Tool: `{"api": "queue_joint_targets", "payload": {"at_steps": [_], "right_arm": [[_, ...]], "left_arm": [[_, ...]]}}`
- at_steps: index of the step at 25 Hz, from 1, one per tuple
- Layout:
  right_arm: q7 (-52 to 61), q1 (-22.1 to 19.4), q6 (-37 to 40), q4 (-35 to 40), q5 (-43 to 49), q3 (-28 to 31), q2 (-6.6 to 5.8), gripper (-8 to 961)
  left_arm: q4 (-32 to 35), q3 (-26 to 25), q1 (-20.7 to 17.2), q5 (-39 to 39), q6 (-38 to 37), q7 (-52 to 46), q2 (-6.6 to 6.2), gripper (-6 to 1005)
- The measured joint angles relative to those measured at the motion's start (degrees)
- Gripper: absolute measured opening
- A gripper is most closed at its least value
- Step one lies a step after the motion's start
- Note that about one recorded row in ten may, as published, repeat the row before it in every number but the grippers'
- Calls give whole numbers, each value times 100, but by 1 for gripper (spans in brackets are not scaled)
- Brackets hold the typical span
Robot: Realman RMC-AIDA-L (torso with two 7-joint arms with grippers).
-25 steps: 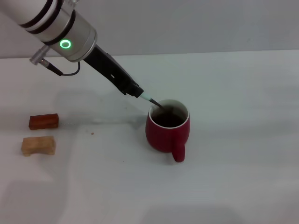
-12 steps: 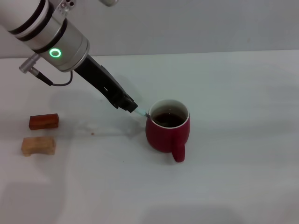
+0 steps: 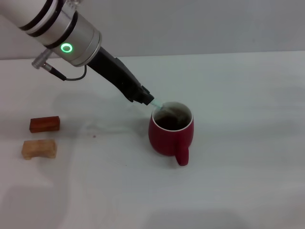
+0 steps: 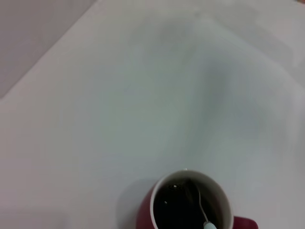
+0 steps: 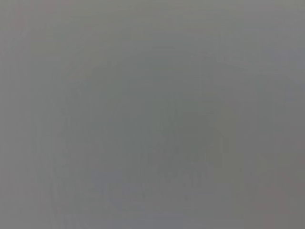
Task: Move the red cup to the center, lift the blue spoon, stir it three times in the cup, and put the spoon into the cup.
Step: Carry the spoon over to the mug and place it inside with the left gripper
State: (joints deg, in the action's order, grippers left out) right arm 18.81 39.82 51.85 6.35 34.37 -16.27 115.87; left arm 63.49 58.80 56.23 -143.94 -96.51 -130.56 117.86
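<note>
Resting in red cup (image 3: 171,132), seemingly: blue spoon (image 4: 200,206).

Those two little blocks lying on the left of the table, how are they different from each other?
The reddish-brown block is dark, a plain bar, and lies farther from the robot. The pale wooden block is light tan, looks a bit thicker, seems to have a notch in its underside, and lies nearer. Both are small, rest flat on the white table close together without touching, well apart from the red cup, where the left claw holds the blue spoon.
</note>
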Motion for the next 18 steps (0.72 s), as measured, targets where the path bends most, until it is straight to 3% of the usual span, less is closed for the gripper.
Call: {"api": "queue_joint_targets", "payload": {"at_steps": [18], "right_arm": [[0,47,0,4,25,-7,41,483]], "left_arm": [[40,-350,-187,-183,-166,40,-127,138]]}}
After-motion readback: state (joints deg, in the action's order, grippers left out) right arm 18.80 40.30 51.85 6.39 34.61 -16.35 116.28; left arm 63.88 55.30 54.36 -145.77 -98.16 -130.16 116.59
